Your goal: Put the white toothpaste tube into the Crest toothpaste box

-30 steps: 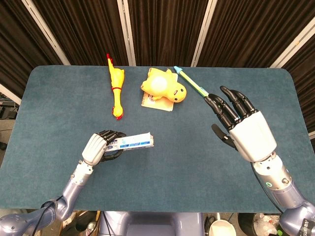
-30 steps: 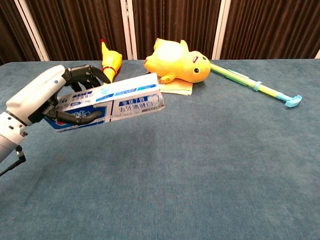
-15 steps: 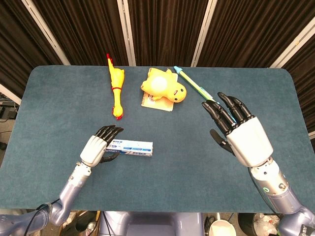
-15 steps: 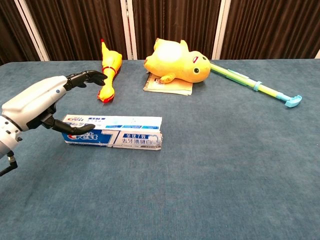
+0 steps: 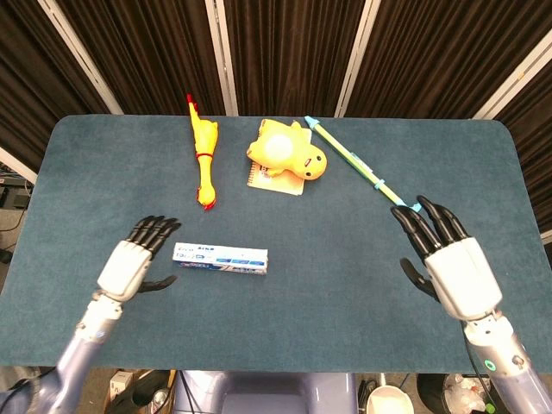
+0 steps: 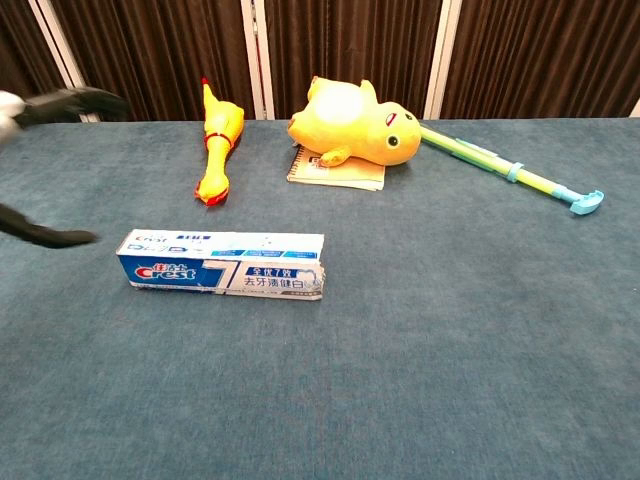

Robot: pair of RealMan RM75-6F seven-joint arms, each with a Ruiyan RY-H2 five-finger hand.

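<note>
Here, a flat rectangular Crest box (image 6: 222, 268) lies on felt-like cloth (image 6: 450, 330) — untouched.

Crest box (image 5: 221, 258) lies flat near the front-left of the surface (image 5: 328, 285), left hand (image 5: 131, 266) just beside its left end. Rubber chicken (image 5: 203, 161) sits behind it, duck toy (image 5: 289, 152) on a notebook (image 5: 274, 182) further right, then the long stick (image 5: 358, 162). Right hand (image 5: 448, 263) hovers front-right.
</note>
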